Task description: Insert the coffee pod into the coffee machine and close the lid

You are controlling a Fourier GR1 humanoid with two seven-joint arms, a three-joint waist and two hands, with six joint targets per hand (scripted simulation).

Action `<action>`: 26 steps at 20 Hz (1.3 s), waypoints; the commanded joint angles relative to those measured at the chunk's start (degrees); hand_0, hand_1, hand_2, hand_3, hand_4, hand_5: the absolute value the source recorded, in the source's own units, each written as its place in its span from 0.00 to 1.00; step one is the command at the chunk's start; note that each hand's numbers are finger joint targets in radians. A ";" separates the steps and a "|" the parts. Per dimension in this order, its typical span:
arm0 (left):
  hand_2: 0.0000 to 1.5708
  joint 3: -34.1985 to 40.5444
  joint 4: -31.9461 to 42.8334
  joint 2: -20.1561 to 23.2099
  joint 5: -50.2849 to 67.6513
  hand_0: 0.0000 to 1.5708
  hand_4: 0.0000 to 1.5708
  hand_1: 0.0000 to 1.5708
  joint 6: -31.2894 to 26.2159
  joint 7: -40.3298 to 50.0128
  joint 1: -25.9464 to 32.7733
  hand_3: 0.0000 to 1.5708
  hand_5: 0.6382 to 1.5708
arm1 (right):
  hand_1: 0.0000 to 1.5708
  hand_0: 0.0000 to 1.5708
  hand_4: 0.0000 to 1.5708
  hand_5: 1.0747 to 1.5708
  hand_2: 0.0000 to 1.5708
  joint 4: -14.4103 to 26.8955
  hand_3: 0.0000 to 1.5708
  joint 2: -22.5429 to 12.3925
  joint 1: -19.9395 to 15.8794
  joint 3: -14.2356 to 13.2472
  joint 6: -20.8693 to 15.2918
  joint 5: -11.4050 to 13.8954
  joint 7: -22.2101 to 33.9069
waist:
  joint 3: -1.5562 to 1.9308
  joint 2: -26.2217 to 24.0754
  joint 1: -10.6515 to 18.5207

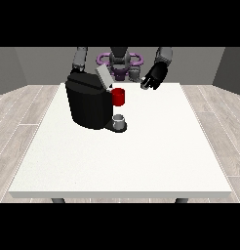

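The black coffee machine (88, 105) stands on the table's far left part. Its grey lid (103, 75) is tilted up and open. A red pod holder (118, 96) juts from the machine's right side, above a small grey cup (120, 120) on the base. The hand at the view's right (154, 76) hangs above the far table edge, to the right of the holder and a little higher. Its fingers are curled, and a small pale thing, apparently the coffee pod (144, 85), shows at their tips. The arm at the view's left drops behind the machine, so its hand is hidden.
The white table (127, 156) spreads wide towards the camera. A purple and grey frame (136, 59) sits behind the robot's torso, beyond the far edge.
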 commanded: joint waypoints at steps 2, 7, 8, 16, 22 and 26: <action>0.89 2.20 1.50 1.42 0.45 0.90 0.34 0.90 -1.80 0.07 -2.05 0.85 1.00 | 0.00 0.00 0.00 1.00 0.00 -5.37 0.00 0.93 0.10 2.35 0.86 0.48 4.58 | -0.03 -1.69 -3.56; 0.90 5.07 -0.12 3.07 1.95 0.90 0.34 0.90 -5.40 2.38 -11.24 0.88 1.00 | 0.00 0.00 0.00 1.00 0.00 -2.71 0.00 0.64 -1.45 0.86 1.52 -0.99 -3.40 | 0.01 3.05 -4.46; 0.89 5.20 -0.10 1.40 3.40 0.88 0.33 0.88 -7.91 2.91 -10.85 0.88 1.00 | 0.00 0.00 0.00 1.00 0.00 -3.26 0.00 2.21 -2.62 1.81 -0.70 0.09 1.25 | 0.00 0.40 -3.08; 0.82 8.95 1.83 3.63 4.15 0.80 0.31 0.80 -8.11 7.55 -18.21 0.81 1.00 | 0.00 0.00 0.00 1.00 0.00 -6.59 0.00 -1.96 -6.48 -1.16 2.17 -3.31 3.33 | -0.01 3.95 -7.25; 0.83 10.02 3.68 3.27 3.54 0.79 0.31 0.79 -6.91 11.38 -23.99 0.80 1.00 | 0.00 0.00 0.17 1.00 0.00 -7.23 0.00 0.03 -8.80 0.11 -0.27 -1.66 2.79 | 0.01 7.95 -9.63; 0.83 10.76 4.49 7.02 3.81 0.81 0.30 0.81 -8.38 7.55 -25.86 0.80 1.00 | 0.00 0.00 0.00 1.00 0.00 -8.45 0.00 -3.06 -10.96 -1.68 2.70 -3.37 4.40 | 0.00 10.56 -10.58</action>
